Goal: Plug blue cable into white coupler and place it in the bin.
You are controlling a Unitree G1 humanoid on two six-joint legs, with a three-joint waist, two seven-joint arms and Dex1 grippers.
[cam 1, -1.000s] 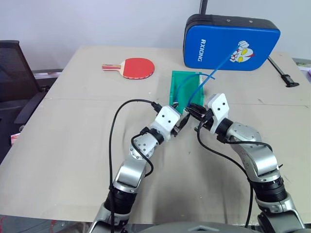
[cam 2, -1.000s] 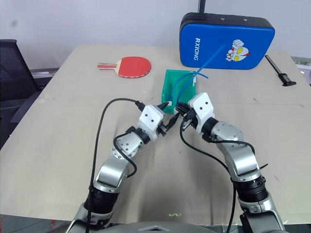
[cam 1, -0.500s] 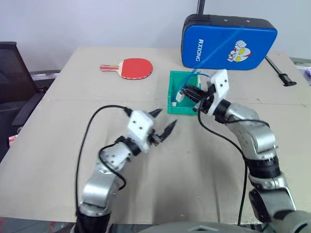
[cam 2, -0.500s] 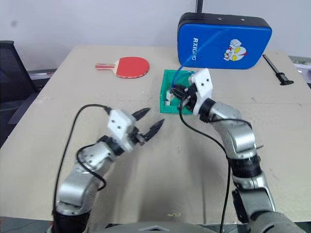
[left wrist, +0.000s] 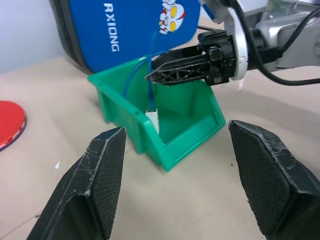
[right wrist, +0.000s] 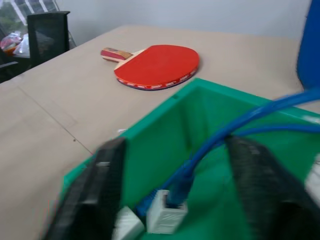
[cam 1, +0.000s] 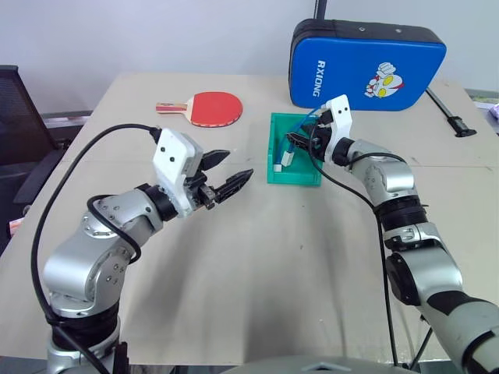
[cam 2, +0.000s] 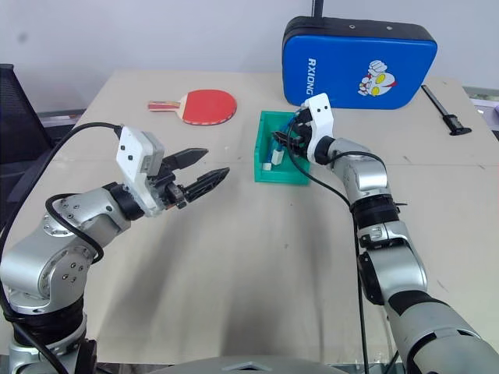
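Note:
The teal-green bin [cam 1: 295,168] stands mid-table in front of the blue case. The blue cable [right wrist: 240,129] loops down into it, its end plugged into the white coupler [right wrist: 167,218] on the bin floor; both also show in the left wrist view, cable [left wrist: 150,82] above coupler [left wrist: 153,119]. A second white block [right wrist: 128,225] lies beside the coupler. My right gripper [cam 1: 291,142] hovers at the bin's top, open, with the cable passing loosely between its fingers. My left gripper [cam 1: 238,164] is open and empty, raised over the table left of the bin.
A red paddle [cam 1: 214,107] lies at the back left of the bin. The big blue padded case [cam 1: 366,66] stands behind it. A black tool [cam 1: 454,118] lies at the far right, and a black chair [cam 1: 15,117] stands off the table's left edge.
My right gripper carried the cable and coupler forward over the bin and opened, so they now rest inside. My left arm drew back to the left and rose.

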